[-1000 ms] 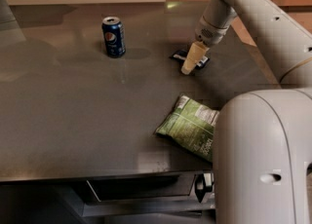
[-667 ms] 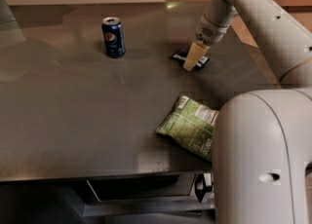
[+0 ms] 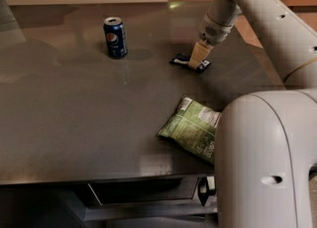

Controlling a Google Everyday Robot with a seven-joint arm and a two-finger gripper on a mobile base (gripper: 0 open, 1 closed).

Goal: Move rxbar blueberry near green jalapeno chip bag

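Table: grey top, carries all three items.
Green jalapeno chip bag: flat near front edge, right side hidden behind robot arm; white panel up, print illegible; the destination, so probably left where it lies.
Pepsi can: upright, far left; logo shows.
Gripper: down on the bar, probably to pick it up; open or clamped, cannot tell.
Rxbar blueberry: flat, towards the back, just right of centre, well apart from bag; text unreadable.
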